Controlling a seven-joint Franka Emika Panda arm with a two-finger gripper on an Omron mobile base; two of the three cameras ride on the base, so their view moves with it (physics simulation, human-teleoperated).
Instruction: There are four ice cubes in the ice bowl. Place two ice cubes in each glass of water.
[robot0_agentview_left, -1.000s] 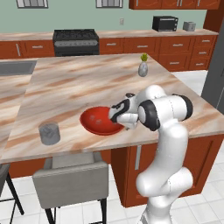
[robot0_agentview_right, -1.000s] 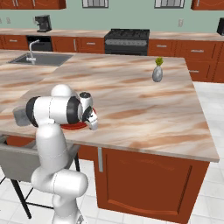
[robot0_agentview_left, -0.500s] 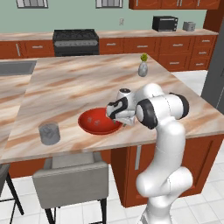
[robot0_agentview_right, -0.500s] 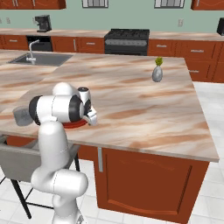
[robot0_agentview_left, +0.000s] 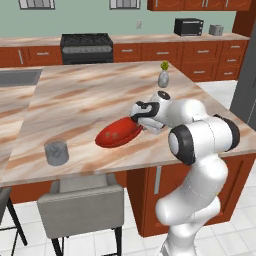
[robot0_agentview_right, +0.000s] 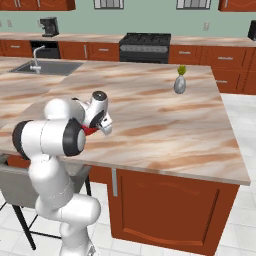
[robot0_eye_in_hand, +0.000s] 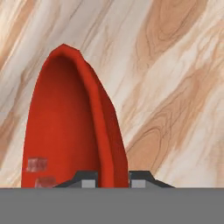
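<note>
The ice bowl (robot0_agentview_left: 116, 134), glossy red, lies on the island counter and is tilted, its right rim raised. My gripper (robot0_agentview_left: 140, 122) is shut on that rim. In the hand view the bowl's rim (robot0_eye_in_hand: 101, 131) runs edge-on between my gripper's (robot0_eye_in_hand: 113, 177) two finger tips. Two pale reddish ice cubes (robot0_eye_in_hand: 37, 164) lie low inside the bowl. A grey glass of water (robot0_agentview_left: 56, 152) stands to the bowl's left, near the counter's front edge. In the right base view my gripper (robot0_agentview_right: 103, 126) points down, and a sliver of the ice bowl (robot0_agentview_right: 90, 130) shows beside it.
A small grey vase with a green sprig (robot0_agentview_left: 163, 78) stands at the far right of the counter (robot0_agentview_left: 85, 95). A sink (robot0_agentview_right: 40, 67) is set in the far left. A grey stool (robot0_agentview_left: 82, 202) stands below the counter's front edge.
The jaws have closed from wide open onto the ice bowl's right rim. The bowl, flat before, now tips up on that side.
</note>
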